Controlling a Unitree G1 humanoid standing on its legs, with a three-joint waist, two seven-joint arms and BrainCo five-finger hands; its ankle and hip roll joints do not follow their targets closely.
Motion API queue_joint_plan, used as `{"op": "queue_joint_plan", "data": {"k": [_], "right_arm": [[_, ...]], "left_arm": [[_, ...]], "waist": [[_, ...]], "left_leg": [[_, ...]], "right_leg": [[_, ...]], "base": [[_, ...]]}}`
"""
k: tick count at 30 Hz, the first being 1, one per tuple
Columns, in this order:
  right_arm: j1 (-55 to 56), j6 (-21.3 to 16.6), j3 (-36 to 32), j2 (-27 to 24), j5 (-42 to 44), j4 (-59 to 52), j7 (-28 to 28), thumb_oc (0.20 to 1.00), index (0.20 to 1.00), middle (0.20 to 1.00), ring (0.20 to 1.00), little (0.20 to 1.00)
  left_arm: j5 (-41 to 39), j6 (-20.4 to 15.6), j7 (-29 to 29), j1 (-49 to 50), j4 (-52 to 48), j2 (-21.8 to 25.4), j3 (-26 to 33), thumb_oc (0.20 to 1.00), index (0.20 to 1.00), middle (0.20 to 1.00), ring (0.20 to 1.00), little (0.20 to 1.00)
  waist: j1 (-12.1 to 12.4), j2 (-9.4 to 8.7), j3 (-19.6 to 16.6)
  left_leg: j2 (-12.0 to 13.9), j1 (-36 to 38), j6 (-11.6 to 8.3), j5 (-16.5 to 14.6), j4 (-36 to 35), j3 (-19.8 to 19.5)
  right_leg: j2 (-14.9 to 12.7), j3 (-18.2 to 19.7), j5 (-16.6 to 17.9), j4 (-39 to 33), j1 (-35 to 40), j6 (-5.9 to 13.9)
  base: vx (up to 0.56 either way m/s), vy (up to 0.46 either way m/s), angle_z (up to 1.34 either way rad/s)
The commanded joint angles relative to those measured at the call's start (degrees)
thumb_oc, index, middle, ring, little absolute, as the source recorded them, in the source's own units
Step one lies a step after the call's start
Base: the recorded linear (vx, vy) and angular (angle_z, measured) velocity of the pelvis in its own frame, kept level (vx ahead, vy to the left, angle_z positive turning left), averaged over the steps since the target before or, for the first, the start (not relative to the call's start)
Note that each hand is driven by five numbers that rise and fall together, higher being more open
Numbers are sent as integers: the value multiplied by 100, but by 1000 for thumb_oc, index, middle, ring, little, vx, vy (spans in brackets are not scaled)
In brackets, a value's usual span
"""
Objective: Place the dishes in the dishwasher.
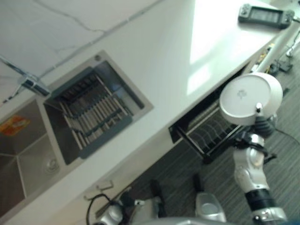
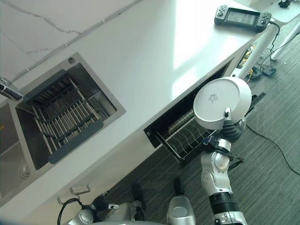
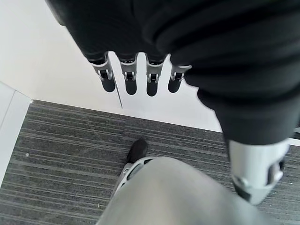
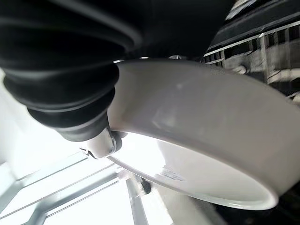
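My right hand holds a white bowl up in the air, its underside turned toward the camera, with the thumb pressed on it. The bowl hangs above the pulled-out wire rack of the dishwasher, whose opening sits under the white counter's front edge. In the right wrist view the bowl fills the space beside the thumb. My left hand hangs low beside the white cabinet front, fingers straight and holding nothing.
A steel sink is set into the white counter, with a grey drying rack lying across it. A dark handheld game console rests at the counter's far right. Striped grey carpet covers the floor.
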Motion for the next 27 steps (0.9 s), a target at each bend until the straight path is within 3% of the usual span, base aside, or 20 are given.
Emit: {"op": "queue_joint_plan", "data": {"k": [1, 9, 12, 18, 23, 27], "right_arm": [[-440, -283, -37, -23, -50, -205, 43, 200, 200, 200, 200, 200], [-839, 449, 187, -178, -240, 721, 42, 200, 200, 200, 200, 200], [-1143, 1015, 395, -363, -416, 1172, 138, 200, 200, 200, 200, 200], [-1618, 1643, 729, -752, -839, 1639, 298, 200, 200, 200, 200, 200], [-2369, 2251, 937, -1238, -1533, 2511, -154, 200, 200, 200, 200, 200], [-2880, 2705, 1323, -1910, -2886, 3144, -312, 200, 200, 200, 200, 200]], "left_arm": [[-151, -50, 16, -206, 395, 250, -87, 1000, 1000, 1000, 1000, 1000], [-249, -29, -133, -321, 345, 347, -87, 1000, 1000, 1000, 1000, 1000], [-160, -82, -205, -387, 297, 470, -79, 1000, 1000, 1000, 1000, 1000], [-249, 69, -356, -597, 98, 671, -132, 1000, 1000, 1000, 1000, 1000], [-410, 73, -438, -827, 22, 856, -278, 1000, 1000, 1000, 1000, 1000], [-459, 52, -510, -981, -13, 1023, -301, 1000, 1000, 1000, 1000, 1000]], "waist": [[82, -254, -153], [249, -253, -73], [339, -284, -24], [420, -314, 56], [526, -257, 197], [610, -180, 299]], "left_leg": [[86, -223, -103, -454, 602, -569], [49, -307, -110, -452, 653, -655], [25, -340, -98, -457, 657, -697], [-3, -417, -94, -448, 701, -736], [-59, -570, -63, -430, 721, -852], [-102, -741, -42, -359, 676, -948]], "right_leg": [[-184, 162, -437, 974, -509, -46], [-230, 45, -446, 1023, -536, -60], [-244, 0, -432, 1017, -541, -49], [-241, -35, -412, 1066, -591, -30], [-233, -36, -448, 1184, -722, -32], [-226, -48, -466, 1307, -908, -21]], "base": [[15, 36, 10], [1, 4, 3], [-32, -18, 16], [-23, -19, 8], [-63, -10, 14], [-92, -23, 20]]}}
